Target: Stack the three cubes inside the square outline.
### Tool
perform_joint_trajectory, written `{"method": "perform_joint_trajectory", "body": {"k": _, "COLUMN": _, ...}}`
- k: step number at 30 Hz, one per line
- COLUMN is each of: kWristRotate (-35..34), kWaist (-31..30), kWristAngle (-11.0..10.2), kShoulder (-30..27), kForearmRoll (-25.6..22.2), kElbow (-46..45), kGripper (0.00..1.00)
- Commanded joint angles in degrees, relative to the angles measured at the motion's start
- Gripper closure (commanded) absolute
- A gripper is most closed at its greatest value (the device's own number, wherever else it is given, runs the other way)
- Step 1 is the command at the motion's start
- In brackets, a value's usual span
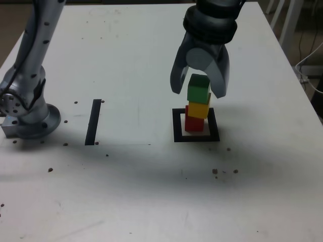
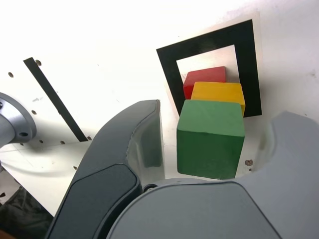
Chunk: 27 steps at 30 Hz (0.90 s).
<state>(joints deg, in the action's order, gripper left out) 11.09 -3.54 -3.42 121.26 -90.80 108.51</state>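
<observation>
Three cubes stand stacked inside the square outline [image 1: 177, 126]: red cube [image 1: 194, 123] at the bottom, yellow cube [image 1: 200, 110] in the middle, green cube [image 1: 198, 87] on top. My gripper [image 1: 198, 91] hangs over the stack, open, with one finger on each side of the green cube. The wrist view shows a gap between the green cube [image 2: 210, 139] and each finger, with the yellow cube [image 2: 218, 92], red cube [image 2: 204, 75] and the black outline [image 2: 167, 74] below. The gripper [image 2: 218, 113] holds nothing.
A single straight black tape strip [image 1: 93, 122] lies toward the exterior view's left, near the arm's grey base [image 1: 28, 118]. The white table [image 1: 151, 191] carries small dark specks. Table edges and white furniture legs show at the exterior view's right.
</observation>
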Motion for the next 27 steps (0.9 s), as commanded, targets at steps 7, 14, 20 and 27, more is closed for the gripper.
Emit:
{"method": "perform_joint_trajectory", "body": {"k": 7, "kWristRotate": -0.97, "kWaist": 0.38, "kWristAngle": -1.25, "kShoulder": -7.19, "kForearmRoll": -2.01, "kElbow": -3.10, "kGripper": 0.09}}
{"method": "perform_joint_trajectory", "body": {"k": 14, "kWristRotate": -1.73, "kWaist": 0.86, "kWristAngle": -1.03, "kShoulder": -12.03, "kForearmRoll": -2.71, "kElbow": -8.82, "kGripper": 0.05}}
{"method": "perform_joint_trajectory", "body": {"k": 20, "kWristRotate": -3.89, "kWaist": 1.44, "kWristAngle": -1.37, "kShoulder": -17.29, "kForearmRoll": -1.64, "kElbow": -18.05, "kGripper": 0.03}}
{"method": "perform_joint_trajectory", "body": {"k": 27, "kWristRotate": -5.74, "kWaist": 2.10, "kWristAngle": -1.02, "kShoulder": -24.53, "kForearmRoll": 0.79, "kElbow": -29.34, "kGripper": 0.02}}
